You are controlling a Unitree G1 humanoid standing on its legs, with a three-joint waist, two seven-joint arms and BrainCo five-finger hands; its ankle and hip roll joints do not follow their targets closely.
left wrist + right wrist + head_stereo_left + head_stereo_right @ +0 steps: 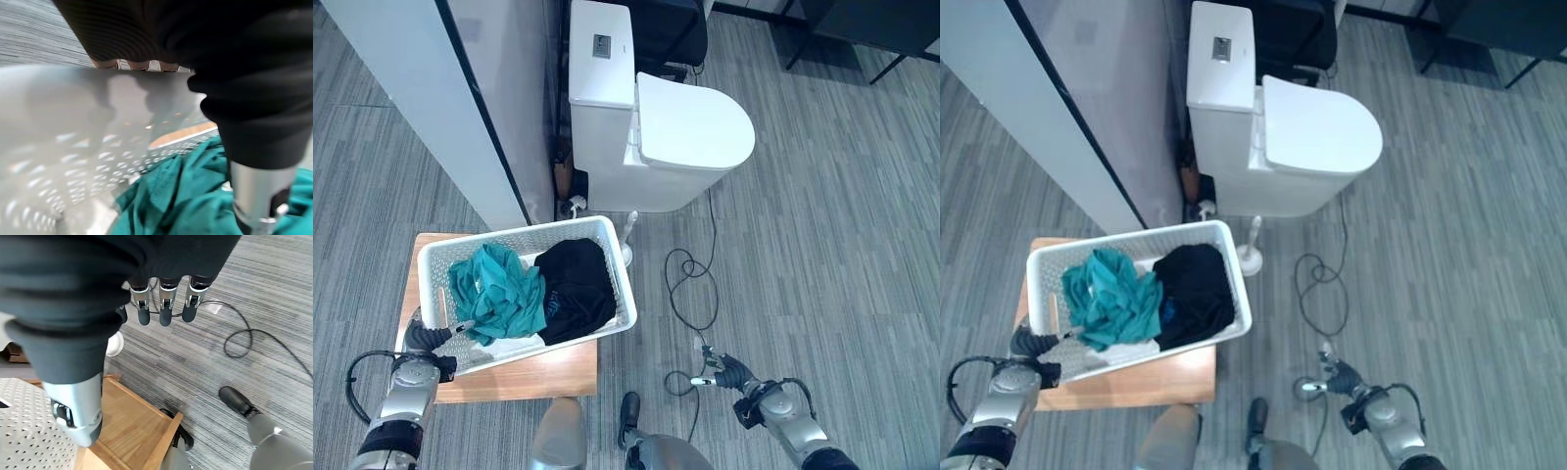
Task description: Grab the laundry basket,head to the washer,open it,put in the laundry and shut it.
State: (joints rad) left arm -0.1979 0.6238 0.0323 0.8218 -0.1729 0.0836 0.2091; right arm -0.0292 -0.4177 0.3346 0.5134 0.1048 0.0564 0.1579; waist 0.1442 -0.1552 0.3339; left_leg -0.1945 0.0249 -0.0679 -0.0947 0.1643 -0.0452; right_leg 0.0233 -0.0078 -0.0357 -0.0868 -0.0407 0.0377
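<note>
Left eye view: the laundry basket (619, 284) is seen sitting on a low wooden table (553, 372), w/ a teal cloth (497, 292) and a black cloth (576, 289) inside, side by side. The left hand (438, 338) is at the basket's near-left rim; in its wrist view the thumb lies inside the wall over the teal cloth, but whether the fingers are closed round the rim cannot be told. The right hand (728, 372) hangs well apart from the basket, over the floor, fingers relaxed and holding nothing. Beyond the basket a white toilet (661, 137) and a grey partition (431, 108) are seen.

Judged step: grabbing the basket. The right hand should be brought to the basket's opposite rim, so both sides are gripped before lifting, and the lift kept level so no cloth is spilled.
</note>
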